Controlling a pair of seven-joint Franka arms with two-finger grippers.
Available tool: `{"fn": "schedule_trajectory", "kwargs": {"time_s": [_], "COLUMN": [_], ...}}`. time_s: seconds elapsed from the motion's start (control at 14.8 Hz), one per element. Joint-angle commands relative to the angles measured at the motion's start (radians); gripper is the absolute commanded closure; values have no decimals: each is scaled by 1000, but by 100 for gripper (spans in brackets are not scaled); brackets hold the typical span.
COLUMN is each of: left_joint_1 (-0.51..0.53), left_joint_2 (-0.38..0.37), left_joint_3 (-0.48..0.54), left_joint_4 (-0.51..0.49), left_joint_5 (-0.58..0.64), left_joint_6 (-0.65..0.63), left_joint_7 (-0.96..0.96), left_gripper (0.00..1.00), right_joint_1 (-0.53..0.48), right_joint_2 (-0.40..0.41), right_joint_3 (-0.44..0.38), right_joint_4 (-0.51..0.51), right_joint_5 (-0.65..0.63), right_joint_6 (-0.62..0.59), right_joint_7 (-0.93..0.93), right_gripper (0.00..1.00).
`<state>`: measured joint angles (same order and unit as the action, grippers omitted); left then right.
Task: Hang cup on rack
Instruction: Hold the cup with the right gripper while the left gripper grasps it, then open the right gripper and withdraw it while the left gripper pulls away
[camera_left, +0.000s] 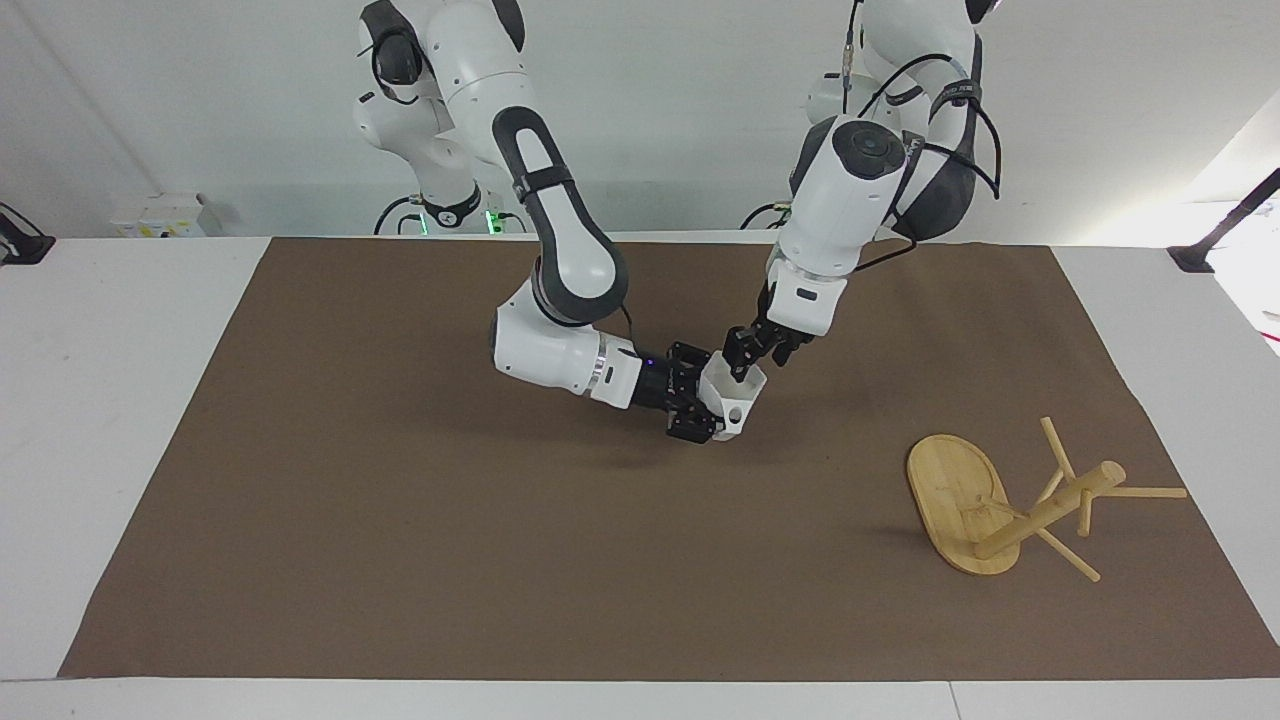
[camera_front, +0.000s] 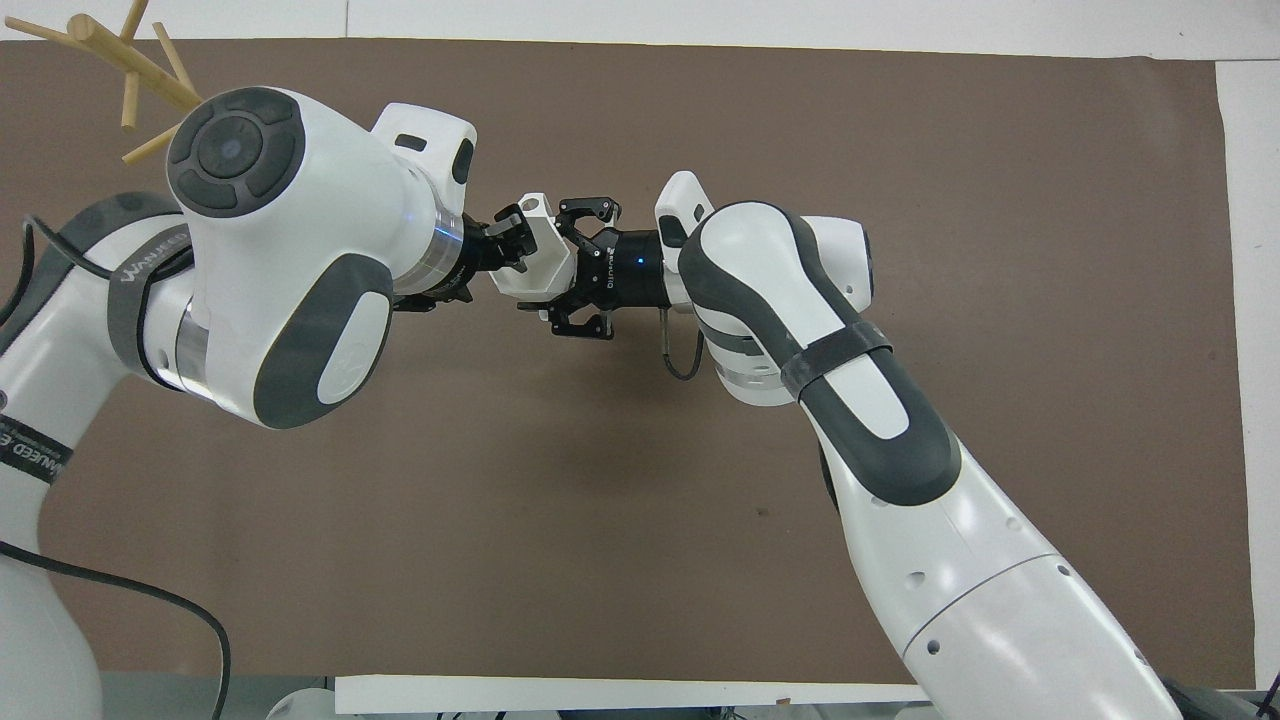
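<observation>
The white faceted cup (camera_left: 737, 398) (camera_front: 538, 265) hangs on its side above the middle of the brown mat, mouth turned toward the left arm's end. My right gripper (camera_left: 711, 392) (camera_front: 560, 266) is shut on the cup's base end. My left gripper (camera_left: 743, 364) (camera_front: 506, 240) has come down at a slant onto the cup's rim and partly covers the mouth. The bamboo rack (camera_left: 955, 495) stands upright on the mat toward the left arm's end, farther from the robots than the cup. Its pegs (camera_front: 130, 62) stick out sideways.
The brown mat (camera_left: 400, 500) covers most of the white table. A black clamp (camera_left: 1215, 240) sits at the table edge at the left arm's end, and a small white box (camera_left: 160, 215) at the right arm's end.
</observation>
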<state>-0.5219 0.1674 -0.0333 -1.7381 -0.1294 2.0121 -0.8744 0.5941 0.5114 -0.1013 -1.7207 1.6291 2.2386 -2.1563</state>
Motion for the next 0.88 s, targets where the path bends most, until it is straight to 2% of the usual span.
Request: {"fn": "schedule_trajectory", "kwargs": {"time_s": [0.0, 0.27, 0.34, 0.41, 0.47, 0.68, 0.81], "left_joint_1": [-17, -13, -12, -12, -12, -4, -4], "left_joint_2": [-16, -16, -16, -16, -16, -12, -12], "left_joint_3": [15, 15, 15, 15, 15, 16, 18], "left_joint_4": [-31, -31, -31, -31, -31, -23, -18], "left_joint_5": [-16, -18, -19, -19, -22, -44, -42], "left_joint_6": [13, 14, 14, 14, 14, 17, 14], "left_joint_7": [-12, -8, -8, -8, -12, -21, -21], "left_gripper": [99, 100, 100, 100, 100, 100, 100], "right_joint_1": [-4, -4, -7, -10, -16, -78, -147], "right_joint_2": [-13, -13, -13, -13, -14, -16, -21], "right_joint_3": [3, 3, 3, 3, 3, 3, 0], "right_joint_4": [-11, -13, -11, -11, -13, -14, -14], "right_joint_5": [23, 23, 23, 25, 23, 14, 2], "right_joint_6": [7, 7, 7, 7, 6, -31, -127], "right_joint_7": [6, 6, 6, 10, 10, 1, 3], "right_gripper": [82, 82, 73, 31, 2, 1, 1]}}
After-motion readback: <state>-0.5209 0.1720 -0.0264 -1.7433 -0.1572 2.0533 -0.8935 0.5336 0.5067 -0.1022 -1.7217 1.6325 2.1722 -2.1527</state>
